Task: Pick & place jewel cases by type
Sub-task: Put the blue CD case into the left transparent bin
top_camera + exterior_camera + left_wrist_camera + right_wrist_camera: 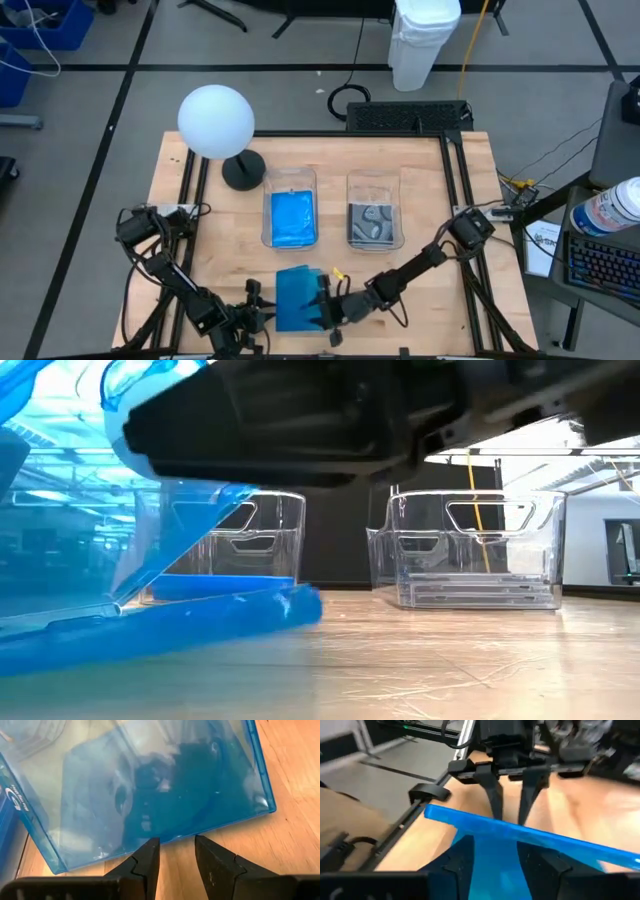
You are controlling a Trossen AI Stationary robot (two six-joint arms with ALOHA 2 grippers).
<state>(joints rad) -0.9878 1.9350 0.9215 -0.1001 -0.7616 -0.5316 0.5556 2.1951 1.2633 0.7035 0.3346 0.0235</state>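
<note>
Blue jewel case [298, 298] lies at the table's [230, 250] near edge, between both grippers; left gripper [175, 865] faces its edge, jaws slightly apart, not touching; right gripper [492, 855] has jaws apart around the case's opposite side; blue-filled bin [290, 208], then grey-filled bin [375, 210] stand behind.

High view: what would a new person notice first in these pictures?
First, the bright blue jewel cases at the near table edge, with the left gripper and right gripper on either side. Behind them stand two clear bins: the left bin holds blue cases, the right bin grey-black ones. A white globe lamp stands far left.
</note>
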